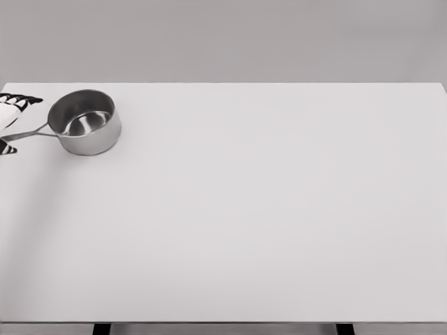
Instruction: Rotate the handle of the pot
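Two dark desk legs (102, 329) showed just under the near edge, and above them the broad, flat white desk (265, 209) filled almost the whole head view, backed by a plain grey wall (223, 38). Nothing stood between the near edge and the far left corner, where the only object sat.

That object was a small round stainless-steel saucepan (85, 122), upright on the desk near its far left corner, its open mouth showing a shiny inner base. Its thin straight metal handle (29, 132) ran from the pot's left side out toward the left edge of the picture, dropping slightly as it went.

At that edge the left hand (10, 118), white with black-tipped fingers (21, 100), was mostly cut off by the frame. Some fingertips lay above the handle's end and another dark tip below it, so the handle passed between them; whether they actually pressed on it could not be told.
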Robot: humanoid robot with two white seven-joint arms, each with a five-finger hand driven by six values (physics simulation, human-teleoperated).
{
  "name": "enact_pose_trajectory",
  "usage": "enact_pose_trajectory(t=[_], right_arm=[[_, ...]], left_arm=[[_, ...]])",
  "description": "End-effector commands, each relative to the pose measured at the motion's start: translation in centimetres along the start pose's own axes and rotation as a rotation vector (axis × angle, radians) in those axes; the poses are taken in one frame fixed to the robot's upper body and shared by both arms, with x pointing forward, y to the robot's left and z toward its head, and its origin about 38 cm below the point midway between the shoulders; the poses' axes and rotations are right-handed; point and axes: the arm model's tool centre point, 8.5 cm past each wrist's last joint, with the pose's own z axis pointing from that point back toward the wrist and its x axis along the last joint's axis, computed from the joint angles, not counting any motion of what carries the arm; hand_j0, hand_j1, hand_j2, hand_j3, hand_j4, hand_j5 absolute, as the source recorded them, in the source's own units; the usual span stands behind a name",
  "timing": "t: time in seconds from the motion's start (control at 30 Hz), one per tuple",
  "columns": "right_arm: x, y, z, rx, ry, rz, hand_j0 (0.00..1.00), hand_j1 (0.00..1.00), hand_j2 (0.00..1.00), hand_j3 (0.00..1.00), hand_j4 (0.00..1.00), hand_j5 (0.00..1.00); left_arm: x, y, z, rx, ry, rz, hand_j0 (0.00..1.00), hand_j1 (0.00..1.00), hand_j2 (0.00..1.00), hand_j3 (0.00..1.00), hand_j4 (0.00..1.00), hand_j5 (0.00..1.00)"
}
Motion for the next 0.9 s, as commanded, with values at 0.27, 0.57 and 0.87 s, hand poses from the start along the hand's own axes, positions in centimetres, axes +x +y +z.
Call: enact_pose_trajectory(t=[0.27,0.57,0.87], right_arm=[[0.0,0.0,0.0,0.000,0.000,0.000,1.00,1.00,1.00,1.00,1.00,1.00],[0.0,0.0,0.0,0.000,0.000,0.000,1.00,1.00,1.00,1.00,1.00,1.00],[0.0,0.0,0.0,0.000,0.000,0.000,1.00,1.00,1.00,1.00,1.00,1.00]], left_arm=[[-0.1,-0.2,-1.1,0.034,0.080,-0.012,1.00,1.00,1.00,1.00,1.00,1.00],[0.5,-0.2,-2.3,0.030,0.076,-0.017,1.00,1.00,1.00,1.00,1.00,1.00],[1.6,1.5,-1.2,0.057,-0.078,-0.021,1.00,1.00,1.00,1.00,1.00,1.00]])
